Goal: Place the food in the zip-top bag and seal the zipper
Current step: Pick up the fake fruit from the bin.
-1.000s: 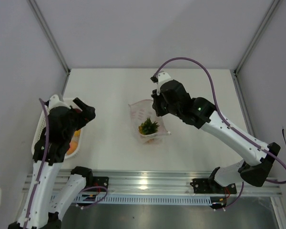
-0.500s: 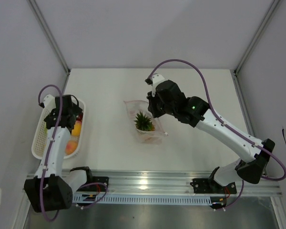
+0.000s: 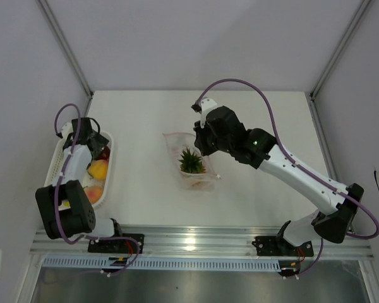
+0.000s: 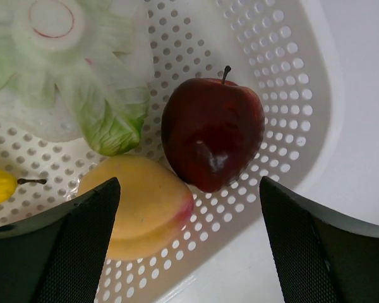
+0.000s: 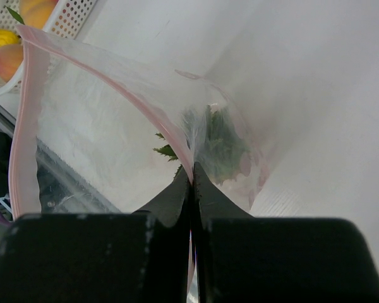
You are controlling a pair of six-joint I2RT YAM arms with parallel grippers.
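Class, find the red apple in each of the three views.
Top external: apple at far left, in the basket.
Left wrist: apple at centre.
Right wrist: not in it.
Shared landmark: the white basket, in all three.

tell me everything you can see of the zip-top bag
The zip-top bag is clear, thin, crinkled plastic with a pinkish-red zipper strip along its mouth. It sits near the middle of the white table, mouth open and unsealed. The right gripper is shut on one side of the mouth edge. A spiky green leafy piece lies inside.
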